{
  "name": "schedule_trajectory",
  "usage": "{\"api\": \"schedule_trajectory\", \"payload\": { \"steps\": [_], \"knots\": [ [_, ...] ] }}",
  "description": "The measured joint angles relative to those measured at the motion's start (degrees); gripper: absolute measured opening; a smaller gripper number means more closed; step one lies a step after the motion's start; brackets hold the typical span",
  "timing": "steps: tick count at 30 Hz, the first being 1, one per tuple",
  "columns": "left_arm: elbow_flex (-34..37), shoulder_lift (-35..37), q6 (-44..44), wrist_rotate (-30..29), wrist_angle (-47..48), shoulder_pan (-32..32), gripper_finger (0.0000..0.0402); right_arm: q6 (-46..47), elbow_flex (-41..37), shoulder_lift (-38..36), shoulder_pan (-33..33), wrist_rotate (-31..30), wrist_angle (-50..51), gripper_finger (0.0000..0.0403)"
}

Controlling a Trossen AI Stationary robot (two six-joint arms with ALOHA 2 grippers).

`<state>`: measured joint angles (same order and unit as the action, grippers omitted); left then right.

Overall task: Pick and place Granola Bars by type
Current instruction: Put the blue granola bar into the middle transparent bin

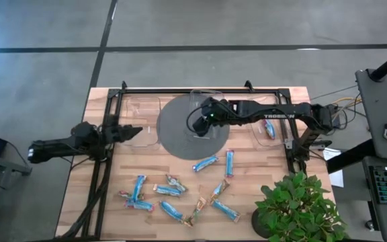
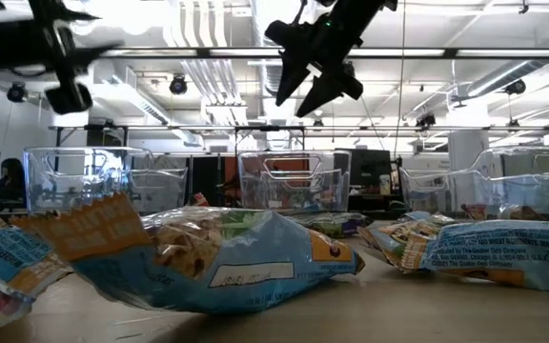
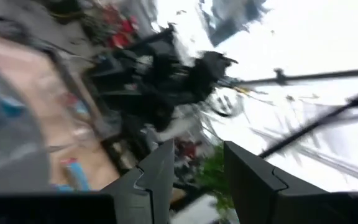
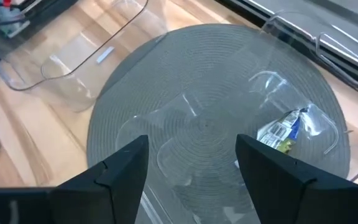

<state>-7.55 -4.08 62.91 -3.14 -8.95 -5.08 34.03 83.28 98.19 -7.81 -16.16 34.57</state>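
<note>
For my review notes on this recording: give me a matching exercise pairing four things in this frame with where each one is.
Things:
1. right gripper
2. left gripper
3. potted plant
4. bar in the right bin

Places:
A. at the table's front right corner
B. inside the clear bin beside the right arm
C. above the middle bin on the grey mat, fingers open
D. at the table's left side, over the left bin, fingers open

Pairs: 1-C, 2-D, 3-A, 4-B
</note>
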Motion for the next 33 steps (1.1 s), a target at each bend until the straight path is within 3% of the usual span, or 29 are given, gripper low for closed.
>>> {"api": "schedule_trajectory", "payload": {
  "steps": [4, 7, 12, 19, 22, 25, 29, 33],
  "knots": [
    [-6.3, -3.1, -2.1, 1.5, 7.0, 0.1, 0.0122, -1.5, 0.0, 0.0, 1.1, 0.0, 0.0, 0.0231],
    [-13.1, -9.4, -7.1, 3.4, 16.9, 0.1, 0.0122, -3.0, 0.6, -0.1, 1.8, -0.6, 1.2, 0.0231],
    [-23.5, -25.5, -19.6, 5.3, 29.7, 0.2, 0.0122, -2.8, 4.5, -0.2, 2.7, -11.0, 5.2, 0.0231],
    [-31.2, -45.6, -32.1, 4.9, 29.2, 1.4, 0.0122, -1.1, 10.9, -0.3, 2.5, -20.6, 9.7, 0.0231],
    [-32.6, -52.2, -35.5, 1.3, 27.8, 4.7, 0.0122, -1.0, 13.6, -0.4, 3.0, -27.0, 12.3, 0.0231],
    [-33.7, -56.9, -39.9, -8.6, 24.8, 10.3, 0.0122, -1.0, 15.9, -0.7, 3.5, -31.8, 16.2, 0.0231],
    [-33.6, -63.1, -45.9, -20.3, 19.4, 18.7, 0.0122, 1.5, 16.8, -1.9, 3.4, -32.0, 22.0, 0.0231],
    [-35.5, -69.6, -46.6, -22.9, 14.7, 23.5, 0.0122, 5.2, 16.8, -3.4, 3.5, -32.1, 28.3, 0.0231]
  ]
}}
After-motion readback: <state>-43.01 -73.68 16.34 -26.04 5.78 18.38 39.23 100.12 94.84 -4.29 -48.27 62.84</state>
